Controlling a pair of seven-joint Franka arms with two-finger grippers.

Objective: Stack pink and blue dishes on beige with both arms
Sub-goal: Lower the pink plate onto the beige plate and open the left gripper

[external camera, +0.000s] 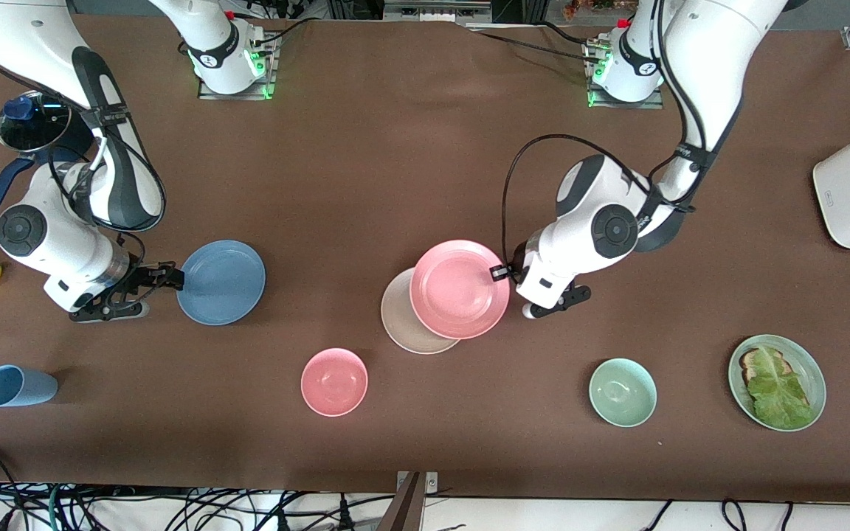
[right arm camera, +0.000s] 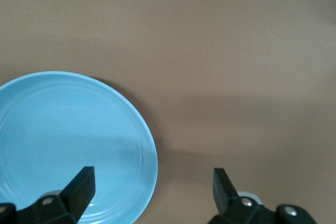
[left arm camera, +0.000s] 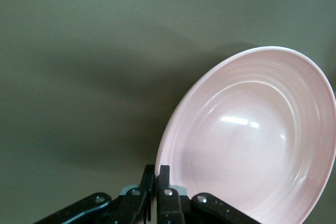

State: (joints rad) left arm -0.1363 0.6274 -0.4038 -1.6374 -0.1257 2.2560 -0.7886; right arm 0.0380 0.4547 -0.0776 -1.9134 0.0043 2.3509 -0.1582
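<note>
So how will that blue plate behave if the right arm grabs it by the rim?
The blue plate looks rigid, so it should lift whole. Its surface looks glossy, so an edge pinch may slip or let it tilt. Lying flat on the table, it may slide as the open right end effector closes.

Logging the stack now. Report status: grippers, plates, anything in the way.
Left gripper shut on pink plate, held over beige plate. Right gripper open at rim of blue plate, not gripping. Nothing lies between blue plate and stack.
</note>
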